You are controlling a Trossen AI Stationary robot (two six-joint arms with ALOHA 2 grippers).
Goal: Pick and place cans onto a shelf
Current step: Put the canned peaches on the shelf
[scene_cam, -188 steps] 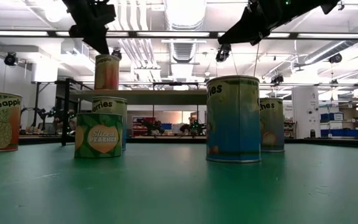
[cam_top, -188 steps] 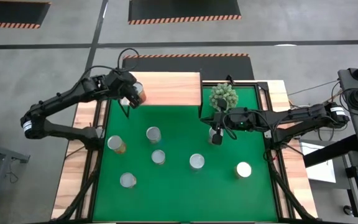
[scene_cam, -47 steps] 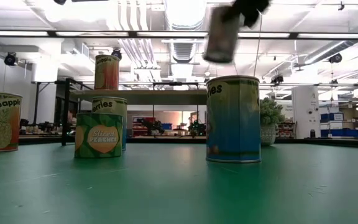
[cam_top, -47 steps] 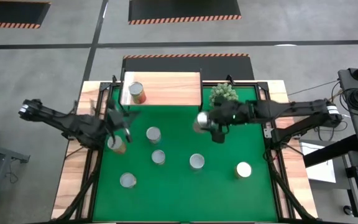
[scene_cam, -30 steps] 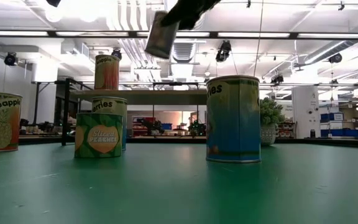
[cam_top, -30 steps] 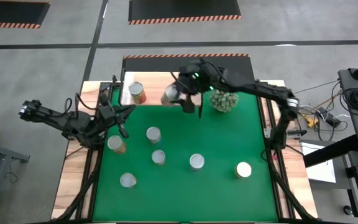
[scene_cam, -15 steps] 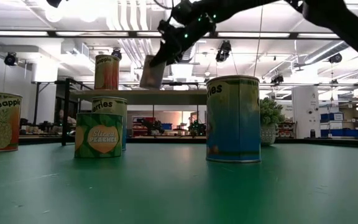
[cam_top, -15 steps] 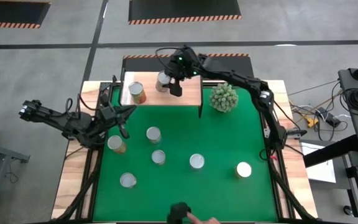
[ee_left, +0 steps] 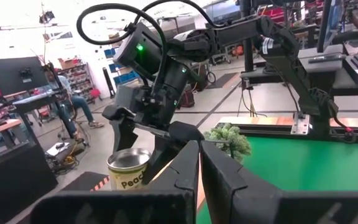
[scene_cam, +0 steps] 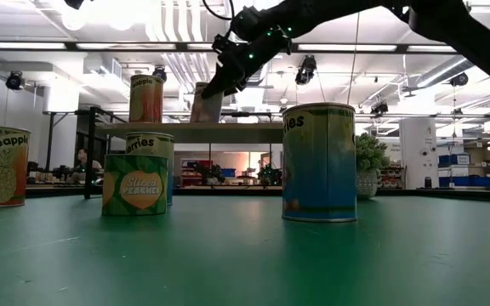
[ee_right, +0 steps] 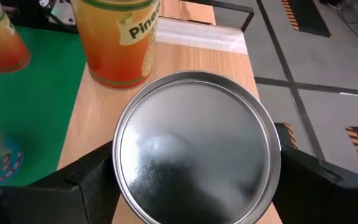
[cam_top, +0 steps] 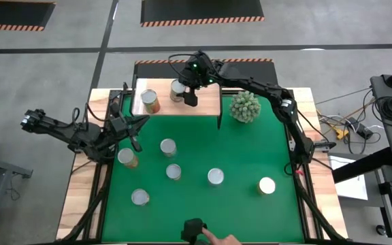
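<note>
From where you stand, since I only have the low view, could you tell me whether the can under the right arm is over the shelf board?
Observer: Yes. From above, the right gripper has the silver-topped can over the shelf, beside an orange can.
Operator: Are the jaws around it?
Observer: The right wrist view shows them against both its sides.
Operator: And the left arm?
Observer: The left gripper hangs over the left edge of the green mat, jaws shut and empty.
</note>
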